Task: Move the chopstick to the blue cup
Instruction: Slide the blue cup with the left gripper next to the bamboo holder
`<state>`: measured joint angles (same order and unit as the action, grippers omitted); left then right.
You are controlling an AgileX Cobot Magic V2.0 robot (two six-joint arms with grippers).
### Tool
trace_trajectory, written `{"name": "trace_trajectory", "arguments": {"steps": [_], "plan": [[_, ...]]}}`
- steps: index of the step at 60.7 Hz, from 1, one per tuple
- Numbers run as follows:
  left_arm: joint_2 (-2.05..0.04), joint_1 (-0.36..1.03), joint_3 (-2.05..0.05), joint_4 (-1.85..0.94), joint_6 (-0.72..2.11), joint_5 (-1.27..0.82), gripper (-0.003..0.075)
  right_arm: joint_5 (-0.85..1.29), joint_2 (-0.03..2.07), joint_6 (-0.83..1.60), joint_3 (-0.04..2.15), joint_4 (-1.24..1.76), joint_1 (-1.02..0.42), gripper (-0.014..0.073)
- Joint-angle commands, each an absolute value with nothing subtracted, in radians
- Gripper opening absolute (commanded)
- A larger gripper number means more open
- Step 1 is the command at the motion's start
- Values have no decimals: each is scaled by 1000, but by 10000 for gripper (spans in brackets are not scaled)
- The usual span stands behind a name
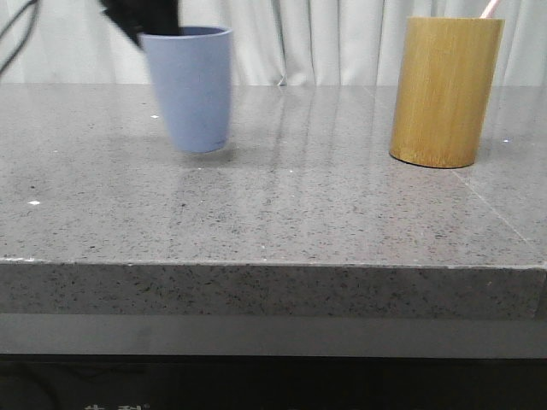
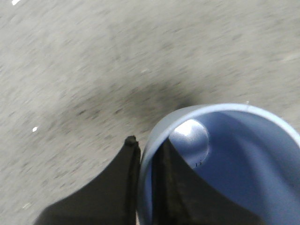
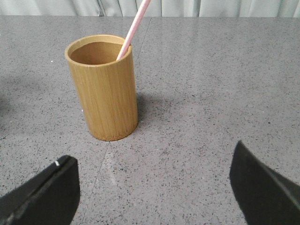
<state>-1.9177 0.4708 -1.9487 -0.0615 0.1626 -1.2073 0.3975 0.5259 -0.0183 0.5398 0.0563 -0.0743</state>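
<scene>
The left gripper [image 2: 146, 187] is closed on the rim of the blue cup [image 1: 195, 85]: in the left wrist view one finger [image 2: 117, 187] lies outside the wall and the other inside, with the wall pinched between them. In the front view the cup is seen toward the left rear of the tabletop [image 1: 282, 213], tilted, and its base appears slightly raised above the surface; contact with the tabletop cannot be confirmed. The cup interior is seen to be empty.

Toward the right rear of the tabletop the holder [image 1: 444, 90], a bamboo cylinder, is set upright, well apart from the cup. The chopstick [image 3: 133, 28] is stood inside it, leaned against the rim, with its upper part projected well above the opening.

The right gripper [image 3: 154, 187] is held wide open, nothing between its fingers, and is positioned short of the holder, toward the front edge of the tabletop.

Handling, as judged: the chopstick is expected to be light, stiff and smooth, and therefore prone to slipping or pivoting in a loose pinch. A grip is best taken on the exposed length above the holder rim, across the shaft, close enough to the rim that swing is limited. The jaws must be narrowed considerably for so thin a shaft. A straight upward withdrawal is advised, so that the holder is not dragged or tipped.
</scene>
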Motion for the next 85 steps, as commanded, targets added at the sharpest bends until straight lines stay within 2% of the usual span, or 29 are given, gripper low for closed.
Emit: {"name": "trace_trajectory", "arguments": {"steps": [1,21,45,51,68,72,76,85], "plan": [[-1906,526,-2058,-85,163,-1180,-18,312,534,-10,575,47,-78,656],[-2081,632,-2332,-89,132,-1247,-18,312,534,-10,575,48,-78,656],[-2123,635,-2358,-156,127,-1240,0,312,534,-10,575,48,-78,656],[-2125,635,-2358,-156,127,-1239,71,312,534,-10,575,48,-78,656],[-2125,635,-2358,-145,127,-1231,459,312,534,-10,575,48,-78,656],[-2118,635,-2360,-131,125,-1225,528,312,534,-10,575,48,-78,656],[-2112,635,-2379,-118,108,-1243,572,312,534,-10,575,48,-78,656],[-2096,635,-2444,-111,103,-1282,578,312,534,-10,575,48,-78,656]]}}
